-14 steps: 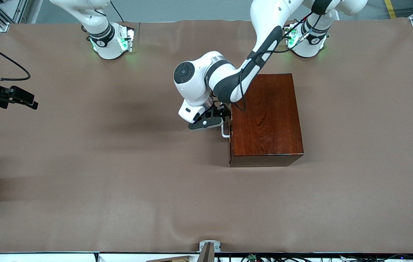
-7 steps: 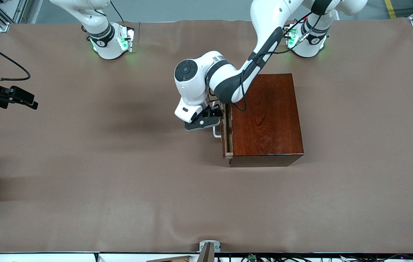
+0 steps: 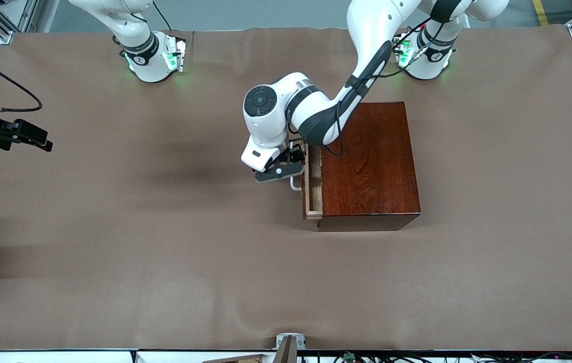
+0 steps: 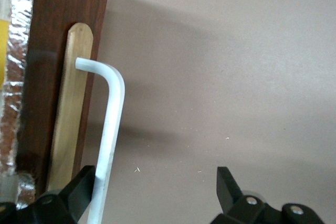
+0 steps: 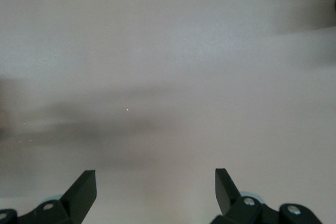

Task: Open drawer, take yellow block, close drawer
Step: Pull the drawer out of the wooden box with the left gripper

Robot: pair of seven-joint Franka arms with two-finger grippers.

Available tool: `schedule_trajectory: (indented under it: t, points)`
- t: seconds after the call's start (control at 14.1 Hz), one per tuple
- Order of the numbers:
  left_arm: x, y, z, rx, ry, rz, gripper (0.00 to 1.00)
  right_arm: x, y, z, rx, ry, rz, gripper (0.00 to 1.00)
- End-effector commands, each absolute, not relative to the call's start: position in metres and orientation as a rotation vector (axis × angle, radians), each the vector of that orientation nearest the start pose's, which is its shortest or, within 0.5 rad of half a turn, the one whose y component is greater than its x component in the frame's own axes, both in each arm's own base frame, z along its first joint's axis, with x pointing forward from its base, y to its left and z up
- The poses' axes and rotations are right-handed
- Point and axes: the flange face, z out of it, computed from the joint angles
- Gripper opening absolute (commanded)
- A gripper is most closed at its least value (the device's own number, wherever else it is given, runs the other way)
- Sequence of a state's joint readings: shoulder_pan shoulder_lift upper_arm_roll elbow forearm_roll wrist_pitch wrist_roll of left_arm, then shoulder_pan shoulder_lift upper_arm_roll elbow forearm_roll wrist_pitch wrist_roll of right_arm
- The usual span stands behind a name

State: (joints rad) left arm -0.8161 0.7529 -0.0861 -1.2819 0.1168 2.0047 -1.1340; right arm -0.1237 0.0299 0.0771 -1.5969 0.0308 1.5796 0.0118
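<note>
Just inside left gripper [image 4: 156, 188] — drawer [image 3: 312, 185] handle [image 4: 107, 129]

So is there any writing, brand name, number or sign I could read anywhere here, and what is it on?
None can be read.
Small dark mark on the collar by the right arm's base: too small to read.
Similar mark by the left arm's base: too small to read.
Wooden box, drawer, white handle, table cover: no writing shows.
</note>
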Motion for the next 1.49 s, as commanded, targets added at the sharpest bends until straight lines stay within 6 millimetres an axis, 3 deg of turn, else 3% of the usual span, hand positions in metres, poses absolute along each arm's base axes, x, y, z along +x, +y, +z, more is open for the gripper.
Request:
schedule_trajectory:
  t: [0.0, 0.35, 1.42]
  points:
    - [0.467, -0.592, 0.304, -3.158, -0.317, -0.003, 1.0, 0.561, -0.023, 0.599, -3.114, 0.106, 0.064, 1.0]
    - [0.466, -0.602, 0.306, -3.243, -0.3, 0.027, 1.0, 0.562, -0.022, 0.599, -3.114, 0.104, 0.064, 1.0]
    - [0.435, -0.642, 0.323, -3.401, -0.23, -0.054, 1.0, 0.562, -0.023, 0.599, -3.114, 0.106, 0.062, 1.0]
